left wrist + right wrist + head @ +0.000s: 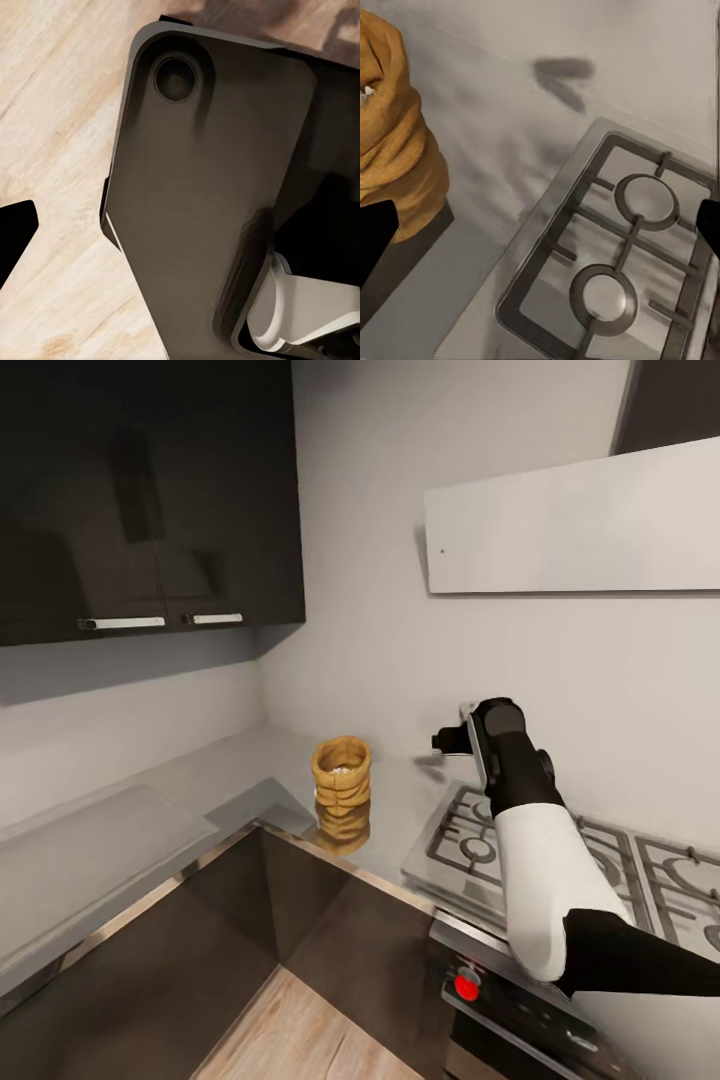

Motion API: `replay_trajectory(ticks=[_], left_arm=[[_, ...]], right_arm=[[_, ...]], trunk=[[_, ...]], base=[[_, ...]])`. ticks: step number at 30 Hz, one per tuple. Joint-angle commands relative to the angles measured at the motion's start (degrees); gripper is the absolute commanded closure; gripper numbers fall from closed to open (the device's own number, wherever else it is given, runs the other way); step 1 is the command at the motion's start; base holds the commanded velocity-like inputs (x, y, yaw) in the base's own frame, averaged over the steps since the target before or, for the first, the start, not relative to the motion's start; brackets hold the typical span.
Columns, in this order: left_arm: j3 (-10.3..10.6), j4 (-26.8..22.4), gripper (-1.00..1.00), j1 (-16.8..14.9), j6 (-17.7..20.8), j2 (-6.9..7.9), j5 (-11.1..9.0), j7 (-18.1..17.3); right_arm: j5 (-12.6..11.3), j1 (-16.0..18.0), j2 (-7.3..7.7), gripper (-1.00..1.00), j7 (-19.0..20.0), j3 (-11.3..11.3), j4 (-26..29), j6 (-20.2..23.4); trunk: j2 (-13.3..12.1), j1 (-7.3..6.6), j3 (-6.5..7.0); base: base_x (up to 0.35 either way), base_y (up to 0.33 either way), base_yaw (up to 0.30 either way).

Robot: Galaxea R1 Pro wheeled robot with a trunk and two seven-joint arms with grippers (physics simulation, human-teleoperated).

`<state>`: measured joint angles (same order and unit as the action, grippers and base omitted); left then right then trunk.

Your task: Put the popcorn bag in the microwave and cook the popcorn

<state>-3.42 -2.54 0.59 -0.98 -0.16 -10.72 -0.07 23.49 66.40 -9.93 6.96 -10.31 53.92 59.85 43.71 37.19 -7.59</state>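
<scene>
Fingertips [375, 232] spread wide beside popcorn bag [394, 142]

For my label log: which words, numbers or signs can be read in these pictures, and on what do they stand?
None can be read. The popcorn bag is plain burlap. The red knob and the dark oven panel show no legible marks. The hood has only a small dot.

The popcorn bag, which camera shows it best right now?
The head view: the whole popcorn bag stands upright on the countertop, mouth open, popcorn inside, left of the gas hob. The right wrist view crops it at the frame edge. The left wrist view looks at wood floor instead.
</scene>
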Motion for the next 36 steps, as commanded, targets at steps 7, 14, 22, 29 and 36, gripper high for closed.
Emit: replay_trajectory(ticks=[7, 14, 22, 29, 36], left_arm=[[-0.10, -0.10, -1.00, 0.02, 0.02, -0.02, -0.20, -0.02], [-0.25, -0.10, -1.00, 0.02, 0.01, -0.02, -0.28, -0.02], [-0.43, -0.10, -1.00, 0.02, 0.01, -0.02, -0.41, -0.02], [-0.19, -0.10, -1.00, 0.02, 0.01, -0.02, -0.20, -0.02], [-0.18, -0.10, -1.00, 0.02, 0.01, -0.02, -0.19, -0.02]], right_arm=[[0.57, 5.01, -0.07, -1.00, 0.70, 0.35, -0.74, 0.15], [0.53, 5.23, -0.07, -1.00, 1.12, 0.46, -0.26, 0.15], [0.00, 5.24, -0.07, -1.00, 1.13, 0.47, -0.21, 0.15], [-1.40, 5.24, -0.07, -1.00, 1.13, 0.47, -0.22, 0.15], [-1.43, 5.24, -0.07, -1.00, 1.13, 0.43, -0.27, 0.15]], trunk=[[0.06, 0.02, -0.08], [0.06, 0.02, -0.08], [0.06, 0.02, -0.08], [0.06, 0.02, -0.08], [0.06, 0.02, -0.08]], base=[[0.251, 0.028, 0.000], [0.277, 0.002, 0.000], [0.025, 0.000, 0.000], [0.000, 0.066, 0.000], [0.000, 0.303, 0.000]])
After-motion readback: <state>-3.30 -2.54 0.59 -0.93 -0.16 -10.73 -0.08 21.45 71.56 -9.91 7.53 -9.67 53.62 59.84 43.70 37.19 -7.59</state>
